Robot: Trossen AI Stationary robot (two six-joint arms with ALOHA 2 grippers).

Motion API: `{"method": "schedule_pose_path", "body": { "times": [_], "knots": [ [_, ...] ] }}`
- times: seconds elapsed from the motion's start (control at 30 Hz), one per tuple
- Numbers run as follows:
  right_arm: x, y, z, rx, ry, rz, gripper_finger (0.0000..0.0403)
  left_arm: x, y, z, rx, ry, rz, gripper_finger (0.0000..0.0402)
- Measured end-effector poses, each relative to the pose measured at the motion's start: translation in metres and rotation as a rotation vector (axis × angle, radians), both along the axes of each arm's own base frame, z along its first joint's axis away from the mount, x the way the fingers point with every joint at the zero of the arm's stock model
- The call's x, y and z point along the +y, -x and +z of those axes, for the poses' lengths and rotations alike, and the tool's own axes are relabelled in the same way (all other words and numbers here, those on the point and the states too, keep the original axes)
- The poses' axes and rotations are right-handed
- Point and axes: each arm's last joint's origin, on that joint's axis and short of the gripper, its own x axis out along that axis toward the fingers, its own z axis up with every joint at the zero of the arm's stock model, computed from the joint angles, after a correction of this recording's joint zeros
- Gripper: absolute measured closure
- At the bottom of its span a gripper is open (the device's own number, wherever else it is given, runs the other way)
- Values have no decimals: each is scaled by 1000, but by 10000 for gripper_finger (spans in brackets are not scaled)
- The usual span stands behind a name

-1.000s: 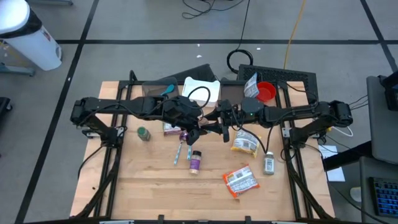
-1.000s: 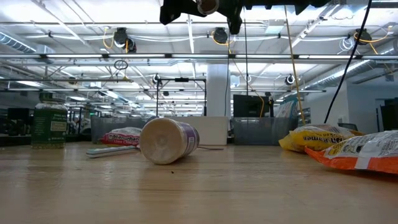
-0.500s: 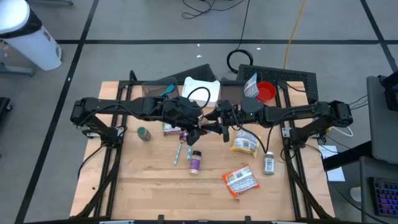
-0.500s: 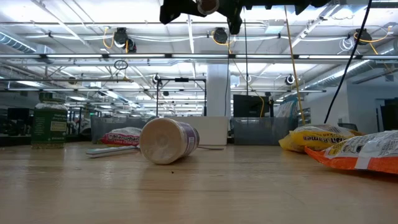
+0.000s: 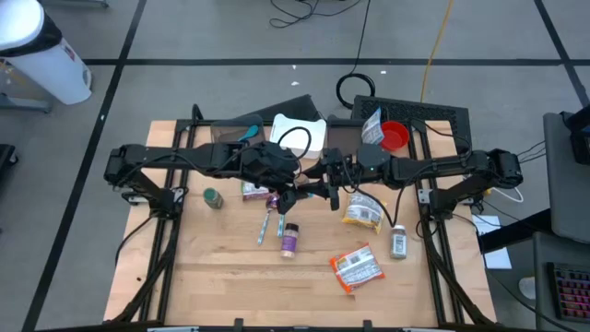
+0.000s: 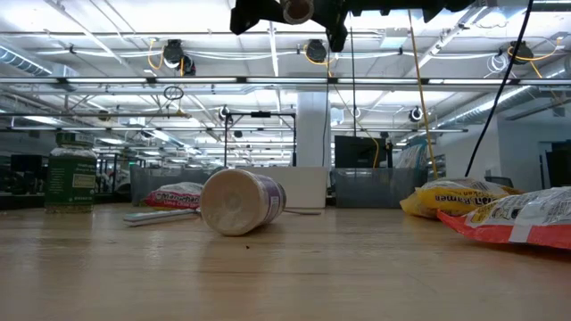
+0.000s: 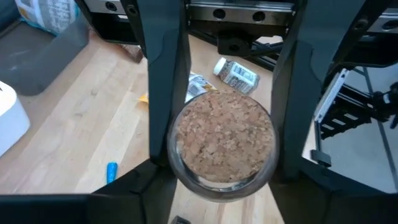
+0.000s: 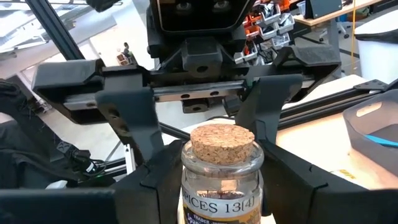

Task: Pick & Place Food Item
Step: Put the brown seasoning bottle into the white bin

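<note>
Wooden table (image 5: 230, 277) sits on grey flooring in a lab. Above the purple jar (image 5: 289, 242), both grippers meet: right gripper (image 8: 214, 180) clenches the cork-topped spice jar (image 8: 222, 171); left gripper (image 7: 225, 112) straddles it, grip unclear.

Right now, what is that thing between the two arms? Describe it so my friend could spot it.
Look at the wooden table, then above its middle, where the left gripper and the right gripper meet. The right gripper holds a small clear glass jar up in the air. Its round cork stopper sets it apart from the purple bottle lying on the wood below.
</note>
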Motion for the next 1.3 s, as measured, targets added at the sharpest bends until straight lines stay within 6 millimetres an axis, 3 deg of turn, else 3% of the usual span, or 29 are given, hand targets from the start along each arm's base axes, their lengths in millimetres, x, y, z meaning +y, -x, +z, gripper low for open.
{"method": "schedule_pose_path", "body": {
  "times": [0.23, 0.43, 0.8, 1.1, 1.3],
  "knots": [
    [-7, 3, 2, 1, 6, -20, 232, 2, 0, 0, 3, 35, 27, 110],
    [-14, 11, 7, 7, 26, -42, 232, 2, 1, -1, 22, 40, 16, 91],
    [-26, 38, 25, 16, 51, -102, 232, 9, 11, -8, 136, 65, -5, 106],
    [-46, 56, 30, 61, 83, -235, 232, 20, 30, 18, 32, -80, 63, 128],
    [-61, 55, 18, 102, 95, -328, 232, 36, 42, 25, 0, -140, 94, 142]
  ]
}}
